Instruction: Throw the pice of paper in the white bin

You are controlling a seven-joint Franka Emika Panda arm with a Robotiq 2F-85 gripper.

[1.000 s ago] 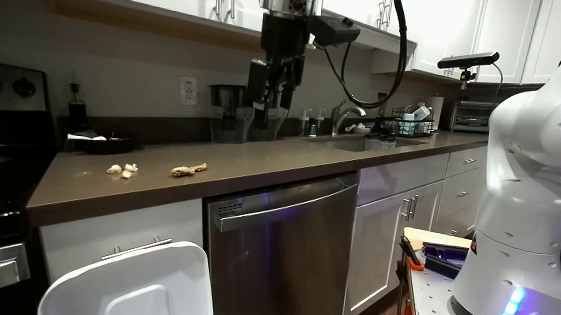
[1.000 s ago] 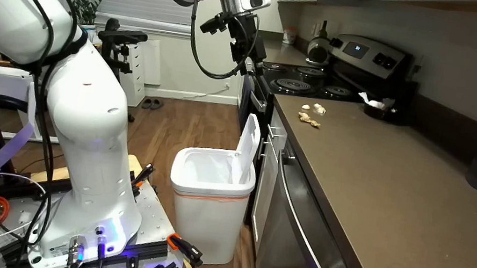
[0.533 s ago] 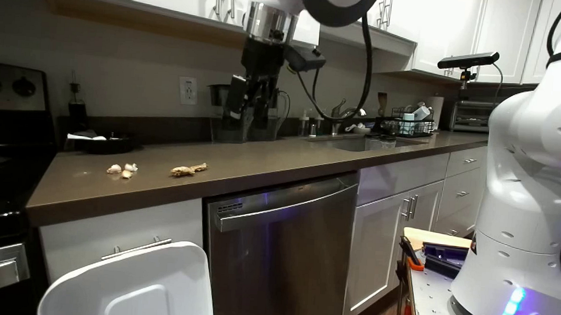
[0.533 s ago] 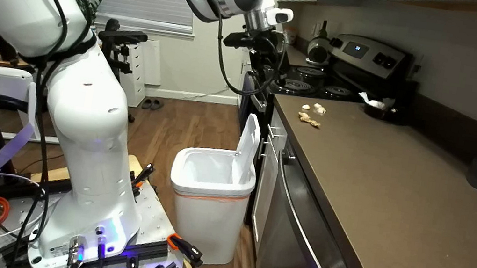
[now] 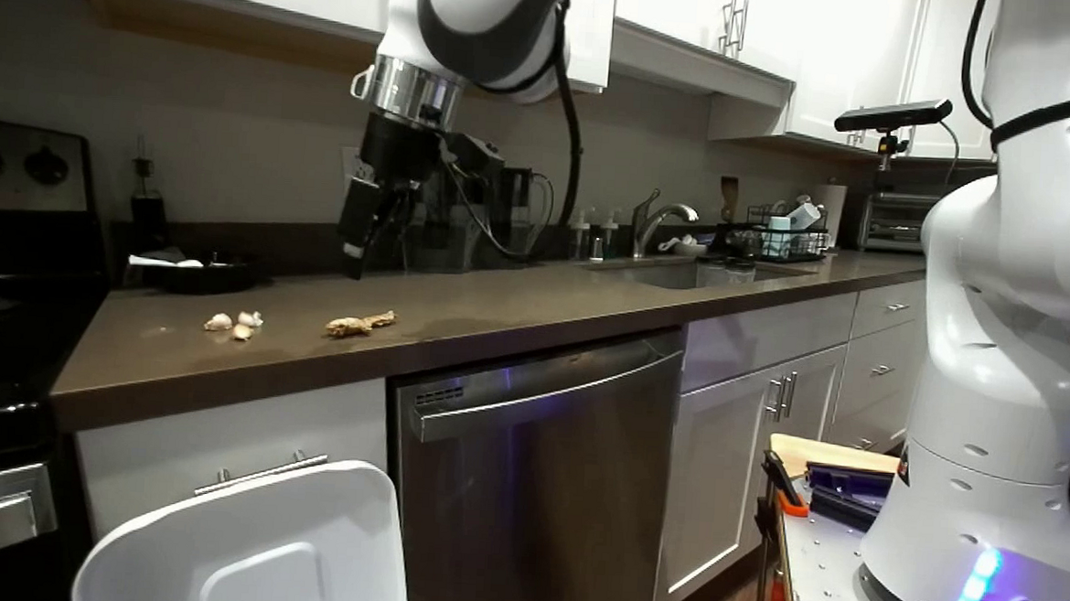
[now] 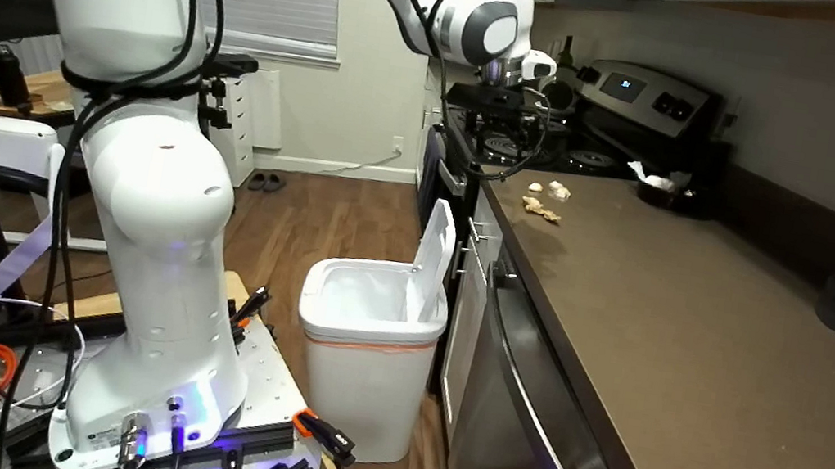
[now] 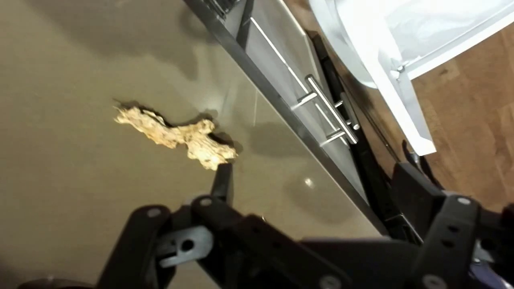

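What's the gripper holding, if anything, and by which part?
Nothing: the gripper is open, with nothing between its jaws; the ginger-like piece lies on the countertop.

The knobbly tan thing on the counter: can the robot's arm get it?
Probably yes: the gripper hangs open above the counter, and nothing seems to block the knobbly tan thing. It may need to shift, then lower.

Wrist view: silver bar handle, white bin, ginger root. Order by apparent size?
1. White bin, though cut off by the frame
2. Ginger root
3. Silver bar handle
Clear gaps between all three; no ties.
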